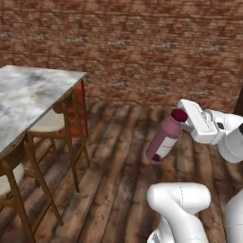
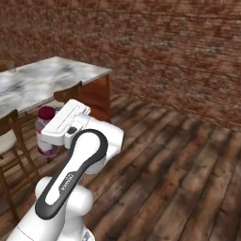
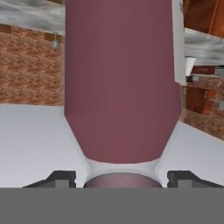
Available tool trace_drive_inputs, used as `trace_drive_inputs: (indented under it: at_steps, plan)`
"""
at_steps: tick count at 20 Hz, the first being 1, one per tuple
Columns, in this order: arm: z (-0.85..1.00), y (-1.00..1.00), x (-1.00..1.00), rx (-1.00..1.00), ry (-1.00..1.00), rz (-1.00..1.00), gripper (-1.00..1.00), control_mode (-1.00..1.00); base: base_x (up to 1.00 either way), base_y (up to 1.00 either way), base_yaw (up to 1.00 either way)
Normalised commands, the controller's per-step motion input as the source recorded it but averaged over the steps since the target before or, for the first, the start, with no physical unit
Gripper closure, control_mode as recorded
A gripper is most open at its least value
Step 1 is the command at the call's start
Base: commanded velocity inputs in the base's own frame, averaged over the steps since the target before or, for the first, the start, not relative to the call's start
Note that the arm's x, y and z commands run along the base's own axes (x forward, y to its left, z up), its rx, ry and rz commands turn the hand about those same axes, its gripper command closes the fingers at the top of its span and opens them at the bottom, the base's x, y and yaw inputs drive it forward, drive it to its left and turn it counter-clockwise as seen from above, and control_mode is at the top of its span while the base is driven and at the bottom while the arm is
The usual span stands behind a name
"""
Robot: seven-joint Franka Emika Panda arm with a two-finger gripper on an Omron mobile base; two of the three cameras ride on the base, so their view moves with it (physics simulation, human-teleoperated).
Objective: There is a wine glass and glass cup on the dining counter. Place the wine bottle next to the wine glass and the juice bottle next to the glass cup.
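The juice bottle [image 1: 163, 139], pink-purple with a dark maroon cap and white label, hangs tilted in the air above the wooden floor. My gripper [image 1: 182, 118] is shut on it at the cap and neck. In the right base view the juice bottle [image 2: 45, 136] sits partly behind my white hand, with the gripper [image 2: 50, 118] at its cap. In the hand view the juice bottle [image 3: 122, 87] rises from the gripper [image 3: 122, 178]. The dining counter [image 1: 28, 92], a marble slab on a solid wooden base, stands left of the bottle, apart from it. The wine glass shows small in the hand view; the wine bottle and glass cup are out of view.
Wooden stools [image 1: 47, 124] with pale seats are tucked under the dining counter [image 2: 52, 77]. A brick wall [image 1: 142, 42] runs across the back. Open plank floor [image 1: 118, 180] lies between my base and the counter.
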Motion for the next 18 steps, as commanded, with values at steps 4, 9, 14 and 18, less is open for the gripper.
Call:
trace_drive_inputs:
  at_steps: [4,9,14,18]
  plan:
    - [0.0,0.0,0.0,0.0,0.0,0.0,1.0,1.0,1.0,-0.56,0.35]
    - [0.0,0.0,0.0,0.0,0.0,0.0,1.0,1.0,1.0,-0.62,0.35]
    - [0.0,0.0,0.0,0.0,0.0,0.0,1.0,1.0,1.0,-0.65,0.36]
    - [0.0,0.0,0.0,0.0,0.0,0.0,1.0,1.0,0.96,-0.71,0.36]
